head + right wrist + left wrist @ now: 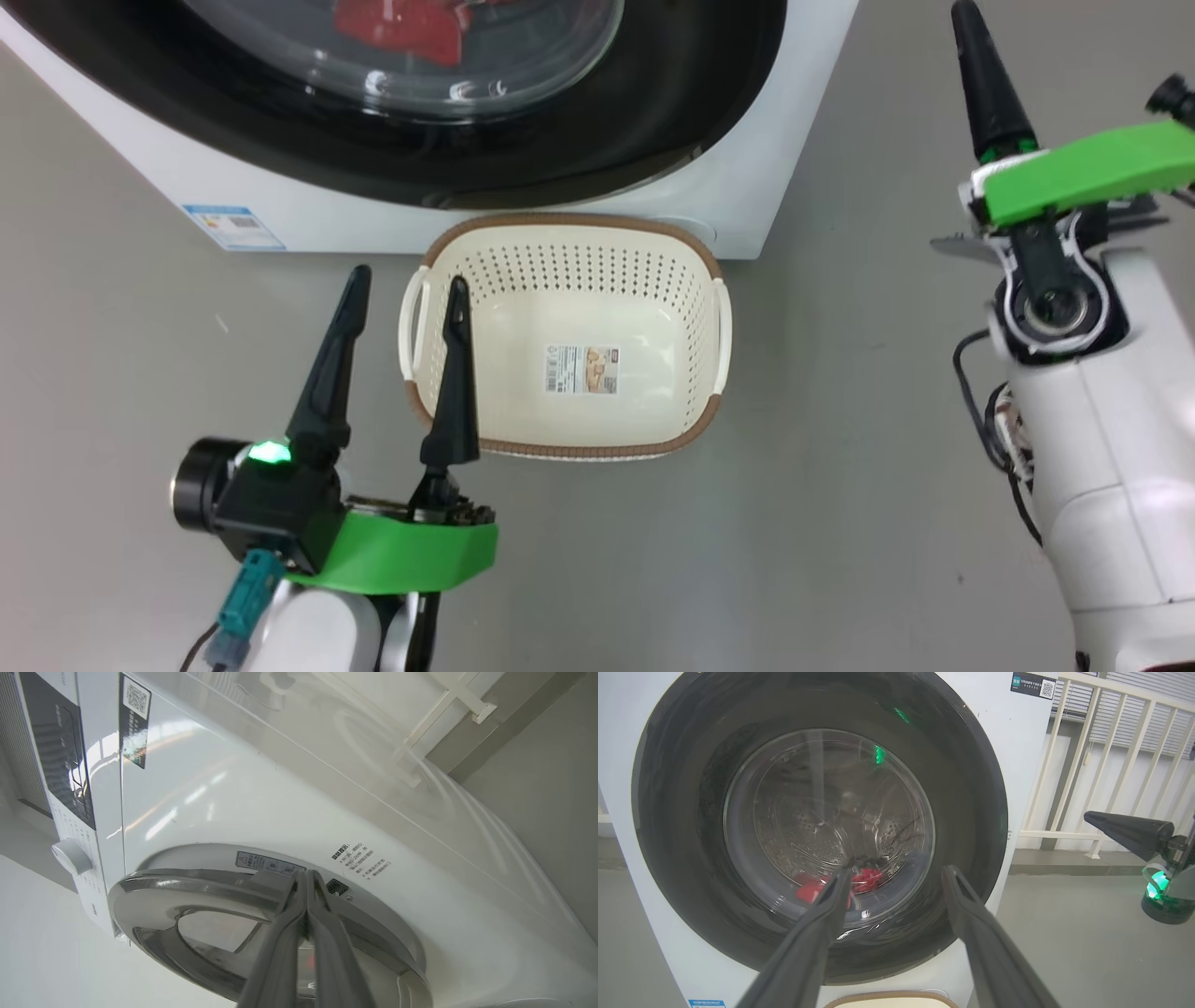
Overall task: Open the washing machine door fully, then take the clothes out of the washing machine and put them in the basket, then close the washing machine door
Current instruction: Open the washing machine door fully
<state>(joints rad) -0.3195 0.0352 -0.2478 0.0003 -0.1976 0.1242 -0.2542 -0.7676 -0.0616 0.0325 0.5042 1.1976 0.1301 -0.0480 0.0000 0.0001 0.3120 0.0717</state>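
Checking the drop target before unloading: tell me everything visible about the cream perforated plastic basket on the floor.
The basket is a cream, rounded-rectangle plastic tub with perforated walls, a brown woven-look rim and white side handles. It stands upright and empty on the grey floor, just in front of the white washing machine, a label sticker on its bottom. The open, dark-fingered left gripper overlaps its left side; contact unclear.

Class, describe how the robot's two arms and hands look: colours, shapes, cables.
Both the left hand and right hand have long tapered black fingers, green brackets, white forearms. Left shows a green light and teal plug; right, black cables.
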